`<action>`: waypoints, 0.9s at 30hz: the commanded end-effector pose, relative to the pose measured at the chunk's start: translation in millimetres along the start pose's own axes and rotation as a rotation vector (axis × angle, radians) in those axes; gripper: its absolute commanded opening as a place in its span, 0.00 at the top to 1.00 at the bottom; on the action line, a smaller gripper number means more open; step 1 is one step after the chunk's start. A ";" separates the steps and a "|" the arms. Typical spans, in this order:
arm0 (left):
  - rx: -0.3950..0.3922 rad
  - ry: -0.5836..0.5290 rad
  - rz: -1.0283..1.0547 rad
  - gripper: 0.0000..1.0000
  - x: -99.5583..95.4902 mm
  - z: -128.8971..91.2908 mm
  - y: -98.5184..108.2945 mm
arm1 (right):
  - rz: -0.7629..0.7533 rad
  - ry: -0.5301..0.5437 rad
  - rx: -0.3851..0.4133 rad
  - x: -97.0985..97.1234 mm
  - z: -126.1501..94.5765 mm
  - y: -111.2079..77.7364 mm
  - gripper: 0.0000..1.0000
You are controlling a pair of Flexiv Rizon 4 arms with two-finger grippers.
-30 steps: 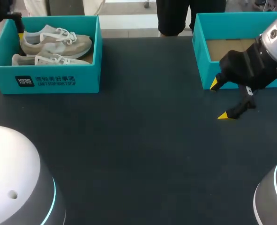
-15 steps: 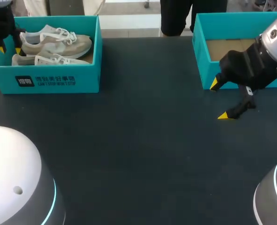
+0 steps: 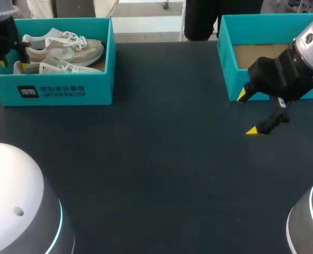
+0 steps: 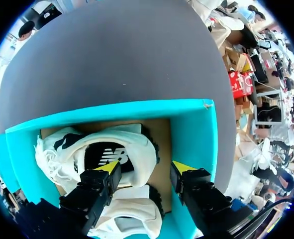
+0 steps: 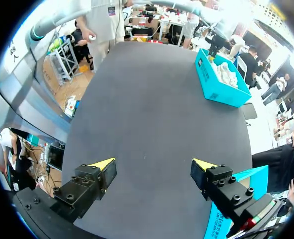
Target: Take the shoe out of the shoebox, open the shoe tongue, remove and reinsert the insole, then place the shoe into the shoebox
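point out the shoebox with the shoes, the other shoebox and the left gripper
shoebox with the shoes (image 3: 100, 87), head view, on its front wall
other shoebox (image 3: 226, 53), head view, on the wall toward the table's middle
left gripper (image 4: 146, 168), left wrist view, midway between its yellow tips

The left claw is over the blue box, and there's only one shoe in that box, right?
Not quite. The left claw is over the blue box, but that box holds two shoes, not one. The head view shows them side by side, a far shoe and a near shoe.
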State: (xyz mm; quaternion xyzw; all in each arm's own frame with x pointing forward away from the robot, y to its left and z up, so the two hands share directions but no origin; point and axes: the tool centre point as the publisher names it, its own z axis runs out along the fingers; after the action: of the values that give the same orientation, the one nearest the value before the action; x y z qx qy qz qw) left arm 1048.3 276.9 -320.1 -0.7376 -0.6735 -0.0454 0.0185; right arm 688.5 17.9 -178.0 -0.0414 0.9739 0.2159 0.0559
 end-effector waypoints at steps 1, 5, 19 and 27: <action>-0.016 0.000 -0.001 0.33 -2.5 17.2 -6.0 | 0.001 0.004 0.003 -2.3 1.8 0.9 0.00; -0.021 -0.001 0.002 0.34 -2.6 27.0 -6.2 | 0.001 0.004 0.003 -2.3 1.8 0.9 0.00; -0.030 -0.009 -0.013 0.35 -0.8 52.9 -2.1 | 0.001 0.004 0.003 -2.3 1.8 0.9 0.00; -0.023 0.013 -0.020 0.52 1.0 64.2 1.7 | 0.001 0.004 0.003 -2.3 1.8 0.9 0.00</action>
State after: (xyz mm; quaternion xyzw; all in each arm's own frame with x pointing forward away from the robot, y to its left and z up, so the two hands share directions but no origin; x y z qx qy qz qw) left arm 1047.1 284.2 -380.5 -0.7306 -0.6802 -0.0594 0.0105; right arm 688.5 17.9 -178.0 -0.0414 0.9739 0.2159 0.0559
